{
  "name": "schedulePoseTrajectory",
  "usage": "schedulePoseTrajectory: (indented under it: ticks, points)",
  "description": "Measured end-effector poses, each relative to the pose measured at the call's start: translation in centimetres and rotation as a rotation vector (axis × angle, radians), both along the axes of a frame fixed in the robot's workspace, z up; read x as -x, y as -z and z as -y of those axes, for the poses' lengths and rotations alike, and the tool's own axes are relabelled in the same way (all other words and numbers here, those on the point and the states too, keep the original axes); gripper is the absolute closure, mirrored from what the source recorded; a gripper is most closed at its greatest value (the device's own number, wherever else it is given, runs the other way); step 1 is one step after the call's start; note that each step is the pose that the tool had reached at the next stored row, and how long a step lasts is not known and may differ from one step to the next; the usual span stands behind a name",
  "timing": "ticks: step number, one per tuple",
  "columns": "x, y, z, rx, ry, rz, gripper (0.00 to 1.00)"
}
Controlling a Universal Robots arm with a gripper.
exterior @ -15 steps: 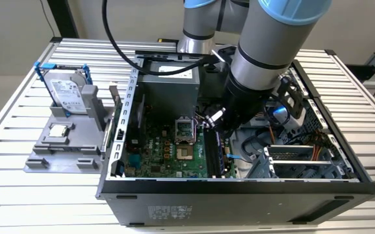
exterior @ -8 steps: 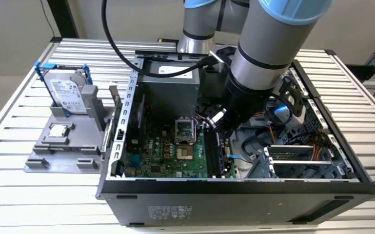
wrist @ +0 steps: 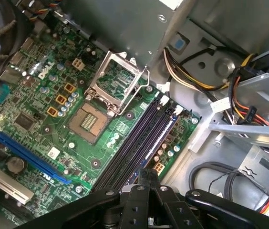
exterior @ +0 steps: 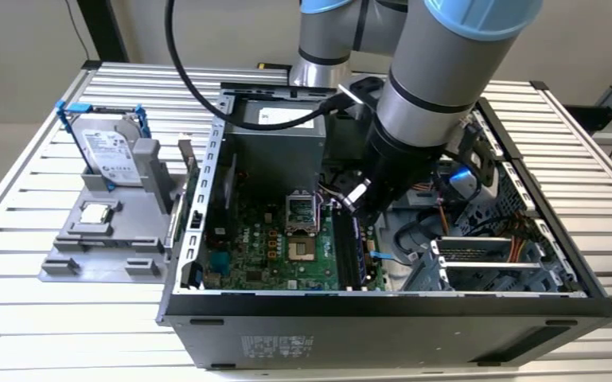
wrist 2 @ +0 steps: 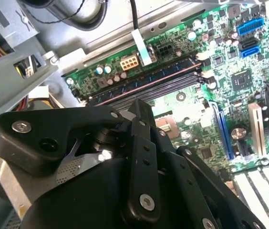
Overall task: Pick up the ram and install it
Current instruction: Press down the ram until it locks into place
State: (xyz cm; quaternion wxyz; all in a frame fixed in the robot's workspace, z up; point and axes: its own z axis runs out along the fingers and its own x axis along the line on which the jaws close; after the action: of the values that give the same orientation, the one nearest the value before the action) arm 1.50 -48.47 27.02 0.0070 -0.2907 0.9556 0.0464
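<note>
One grey robot arm with light-blue joint caps is reaching down into the open black desktop computer case (exterior: 391, 318) that lies on its side on the slatted metal bench (exterior: 29, 318). Its black pincer (exterior: 355, 211) sits low over the green motherboard (exterior: 274, 255), right above the row of long dark memory slots (wrist: 139, 143), next to the open silver processor socket with its latch frame flipped up (wrist: 118, 81). In the first wrist view the pincer (wrist: 149, 177) is narrow, with the two fingers drawn together and barely a slit between them, and I can't see anything gripped in there. As for the ram (wrist 2: 149, 78), the long thin dark blue-green stick, in the second wrist view it looks like it's lying in the slot nearest the board's edge, just beyond the fingertips. Whether it's clicked fully home or the fingers are actually touching it, can't tell from here. Over on the exterior view's left, right beside the case, a grey plastic parts holder (exterior: 83, 263) stands on the bench with the silver boxy hard drive in a blue frame (exterior: 109, 151) upright in it and the small square silver-topped processor chip (exterior: 95, 213) lying flat in front of that. Bundles of orange, yellow and black cables (wrist: 249, 100) run along the case's drive cage side.
</note>
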Motion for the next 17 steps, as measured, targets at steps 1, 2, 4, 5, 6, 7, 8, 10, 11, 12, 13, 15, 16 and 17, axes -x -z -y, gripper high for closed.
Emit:
schedulePoseTrajectory:
  ticks: [1, 2, 4, 5, 6, 7, 8, 10, 11, 12, 13, 15, 16, 17]
  points:
    - [0.00, 0.00, 0.00, 0.0000, -0.009, 0.0000, 1.00]
    - [0.00, 0.00, 0.00, -0.0001, -0.019, 0.0000, 1.00]
    - [0.00, 0.00, 0.00, -0.0001, -0.037, 0.0000, 1.00]
    - [0.00, 0.00, 0.00, -0.0001, -0.045, 0.0000, 1.00]
    - [0.00, -0.01, 0.00, 0.0000, -0.053, 0.0000, 1.00]
    - [0.00, -0.01, 0.00, 0.0000, -0.061, 0.0000, 1.00]
    - [0.00, -0.01, 0.00, 0.0000, -0.069, 0.0000, 1.00]
    - [0.00, -0.01, 0.00, 0.0000, -0.089, 0.0000, 1.00]
    - [0.00, -0.01, 0.00, 0.0000, -0.099, 0.0000, 1.00]
    - [0.00, 0.00, -0.01, -0.0001, -0.109, 0.0000, 1.00]
    - [0.00, 0.00, -0.01, -0.0001, -0.120, 0.0001, 1.00]
    - [0.00, 0.00, -0.01, -0.0001, -0.140, 0.0000, 1.00]
    - [0.00, 0.00, -0.03, -0.0001, -0.150, 0.0000, 1.00]
    - [0.00, -0.01, -0.03, -0.0001, -0.160, 0.0000, 1.00]
